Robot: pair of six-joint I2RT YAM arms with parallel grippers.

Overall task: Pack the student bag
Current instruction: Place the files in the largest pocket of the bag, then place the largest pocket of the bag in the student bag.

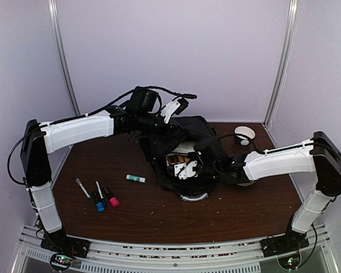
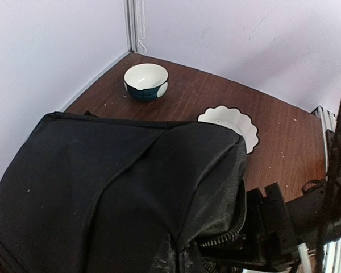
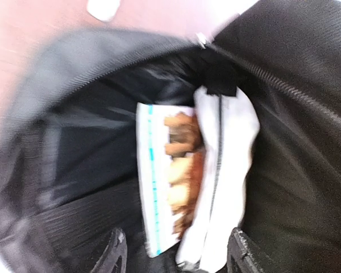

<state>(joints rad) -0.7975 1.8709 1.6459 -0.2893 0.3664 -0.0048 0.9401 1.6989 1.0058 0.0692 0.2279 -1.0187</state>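
The student bag [image 1: 182, 133], a large black backpack, lies at the table's middle with its mouth facing the near edge. My left gripper [image 1: 159, 125] reaches across from the left and holds the bag's top fabric [image 2: 119, 187] up; its fingers are closed on the cloth, which bunches at them. My right gripper [image 3: 179, 259] is at the bag's open mouth [image 1: 187, 169], fingers [image 3: 116, 256] spread wide. Between them, inside the bag, stand a white snack packet [image 3: 170, 182] with a blue stripe and a white zipped pouch [image 3: 227, 170]. The right wrist view is blurred.
Four markers [image 1: 99, 196] and a glue stick [image 1: 135, 178] lie on the table left of the bag. A white-and-dark bowl [image 1: 244, 135] [image 2: 146, 81] stands at the far right corner. A scalloped white plate [image 2: 230, 122] lies beside the bag. Walls close the back and sides.
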